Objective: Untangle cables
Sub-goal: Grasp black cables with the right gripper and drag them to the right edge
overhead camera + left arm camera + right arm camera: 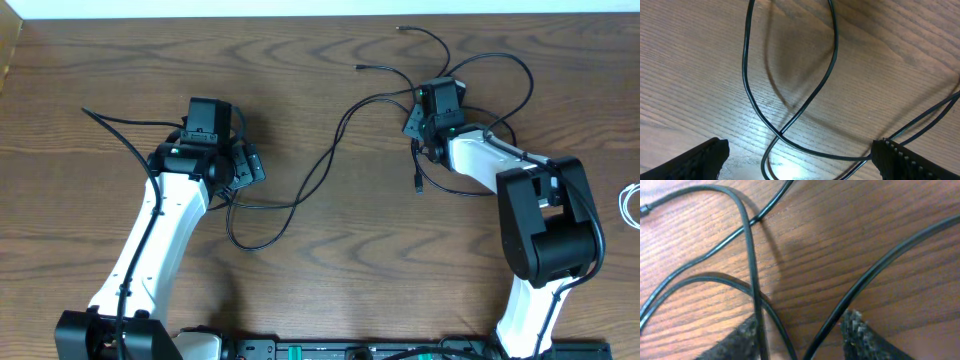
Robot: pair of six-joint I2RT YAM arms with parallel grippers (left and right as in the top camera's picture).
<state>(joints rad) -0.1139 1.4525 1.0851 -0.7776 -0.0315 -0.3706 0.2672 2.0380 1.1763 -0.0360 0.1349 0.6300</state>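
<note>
From overhead, the thin black cables [322, 165] sprawl over the brown wood-grain table [100, 60], running from a loose loop near the lower middle up and rightwards into a tangle of crossing loops in the upper right, with small plugs lying at several loose ends. The left gripper [238, 165], black on a white arm, sits just above the lower loop, and the right gripper [432, 112] sits in the middle of the upper-right tangle. A thin white cable [630, 205] lies coiled at the far right edge, well apart from the black ones. In the left wrist view the left gripper [800, 160] is spread wide, with one dark finger in each bottom corner. Between them the thin black cables [781, 131] form a tall loop that crosses itself on the wood, and two more strands run off to the right past the right-hand finger, none of them pinched. In the right wrist view the right gripper [802, 337] has its fingers apart and low over the table. Several thin black cables [751, 255] cross here, and three strands pass through the gap, one running close along the left finger and nothing clamped
</note>
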